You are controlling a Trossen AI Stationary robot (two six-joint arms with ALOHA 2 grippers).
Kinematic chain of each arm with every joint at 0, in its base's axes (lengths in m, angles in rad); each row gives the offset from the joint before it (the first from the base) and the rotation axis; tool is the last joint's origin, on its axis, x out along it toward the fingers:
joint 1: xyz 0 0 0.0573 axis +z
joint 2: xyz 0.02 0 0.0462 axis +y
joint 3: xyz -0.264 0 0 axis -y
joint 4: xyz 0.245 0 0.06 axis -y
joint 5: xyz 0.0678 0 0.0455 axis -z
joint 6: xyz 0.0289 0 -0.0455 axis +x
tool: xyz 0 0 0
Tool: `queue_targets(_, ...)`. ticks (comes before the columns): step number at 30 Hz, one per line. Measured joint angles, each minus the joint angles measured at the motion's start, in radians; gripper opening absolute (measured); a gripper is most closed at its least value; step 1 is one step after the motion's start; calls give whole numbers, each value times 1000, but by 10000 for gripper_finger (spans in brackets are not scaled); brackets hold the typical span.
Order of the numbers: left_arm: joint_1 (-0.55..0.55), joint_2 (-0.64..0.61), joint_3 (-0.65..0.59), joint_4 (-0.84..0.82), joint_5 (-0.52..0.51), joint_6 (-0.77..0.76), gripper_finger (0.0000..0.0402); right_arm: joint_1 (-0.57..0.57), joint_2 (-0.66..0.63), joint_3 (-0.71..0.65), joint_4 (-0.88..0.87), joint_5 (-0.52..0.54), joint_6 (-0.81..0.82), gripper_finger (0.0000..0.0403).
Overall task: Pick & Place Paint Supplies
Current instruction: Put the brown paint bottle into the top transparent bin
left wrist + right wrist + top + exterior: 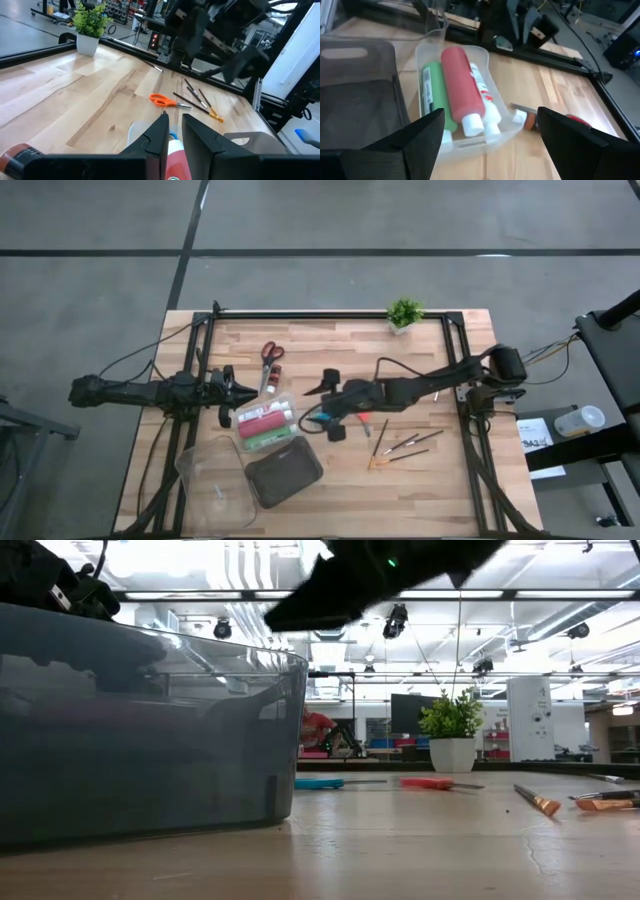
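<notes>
- Right tool hangs with its fingers spread wide, holding nothing.
- Just below and ahead of it, a clear tray holds the green tube, red tube and white tube, side by side.
- Beyond the tray, the left tool has its fingers nearly together, at the tray's edge.
- Behind the right tool, brushes lie on the tabletop.

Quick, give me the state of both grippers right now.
Left gripper: fingers nearly together, nothing visibly held; it hovers beside the small clear tray of paint tubes.
Right gripper: open, empty, above that tray.
</notes>
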Motion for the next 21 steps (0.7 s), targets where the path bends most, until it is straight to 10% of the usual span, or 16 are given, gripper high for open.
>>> queue_targets(10, 0, 20, 0, 2, -1, 0, 62, -64, -7, -122, 151, 10, 3, 311)
queue_targets(21, 0, 34, 0, 0, 0, 0, 62, -241, -4, -134, 207, -273, 42, 311)
